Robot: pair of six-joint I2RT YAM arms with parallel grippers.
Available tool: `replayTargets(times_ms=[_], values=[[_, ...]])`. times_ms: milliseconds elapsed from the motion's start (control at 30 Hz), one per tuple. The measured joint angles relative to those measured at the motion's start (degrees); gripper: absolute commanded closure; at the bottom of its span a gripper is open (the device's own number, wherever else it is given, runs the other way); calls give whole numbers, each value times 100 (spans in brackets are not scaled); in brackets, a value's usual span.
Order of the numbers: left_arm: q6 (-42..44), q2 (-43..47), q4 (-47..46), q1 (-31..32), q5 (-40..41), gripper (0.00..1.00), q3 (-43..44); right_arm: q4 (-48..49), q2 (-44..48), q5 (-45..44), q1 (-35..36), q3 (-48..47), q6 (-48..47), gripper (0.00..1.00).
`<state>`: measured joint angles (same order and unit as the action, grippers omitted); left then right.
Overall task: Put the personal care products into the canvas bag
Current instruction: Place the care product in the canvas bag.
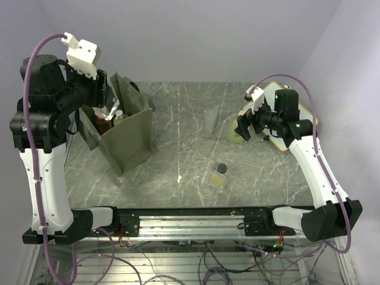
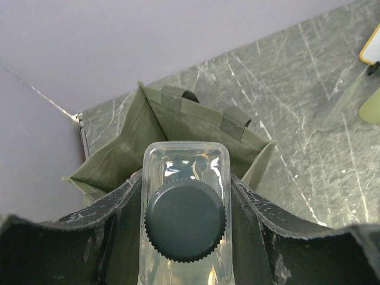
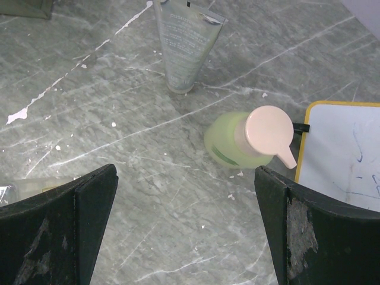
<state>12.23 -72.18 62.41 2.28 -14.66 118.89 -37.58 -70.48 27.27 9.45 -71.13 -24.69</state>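
Partway through: orange bottle (image 1: 104, 123) already inside canvas bag (image 1: 127, 142); left claw (image 2: 185, 199) clamped on clear square bottle (image 2: 185, 222) above bag's mouth. Left on counter (image 1: 178, 119): grey tube (image 3: 181, 47), yellow-green bottle (image 3: 228, 142) beneath wide-open right claw (image 3: 187, 225), second clear bottle (image 1: 220, 177)

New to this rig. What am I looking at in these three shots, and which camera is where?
These are two robot arms bolted at the near table edge. The overhead view looks down from behind them. The other two pictures come from a camera on each wrist, so the dark slabs at the bottom belong to that arm. The left end effector grips a clear square bottle with a dark cap above the open canvas bag. The right end effector is open and empty, hovering near a yellow-green pump bottle. Also on the table are a grey tube, a second clear bottle and a whiteboard.
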Motion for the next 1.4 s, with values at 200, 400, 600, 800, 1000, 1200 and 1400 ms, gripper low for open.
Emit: replayTargets(times_ms=[200,400,600,800,1000,1200,1400], values=[[267,50,-2,-7,140,93,-542,4,59,2,11,7,-2,0],[546,26,68,-7,144,93,-713,7,103,11,17,50,-2,0],[857,-9,289,-7,120,93,-767,7,103,20,28,52,-2,0],[1132,-116,695,-20,-170,93,-855,22,125,24,28,98,-2,0],[1325,-280,927,-22,-678,93,-844,22,125,42,28,114,0,0],[1375,-555,994,-22,-1250,93,-817,22,125,42,28,114,0,0],[1368,-688,855,-22,-1567,93,-933,22,125,42,28,118,0,0]])
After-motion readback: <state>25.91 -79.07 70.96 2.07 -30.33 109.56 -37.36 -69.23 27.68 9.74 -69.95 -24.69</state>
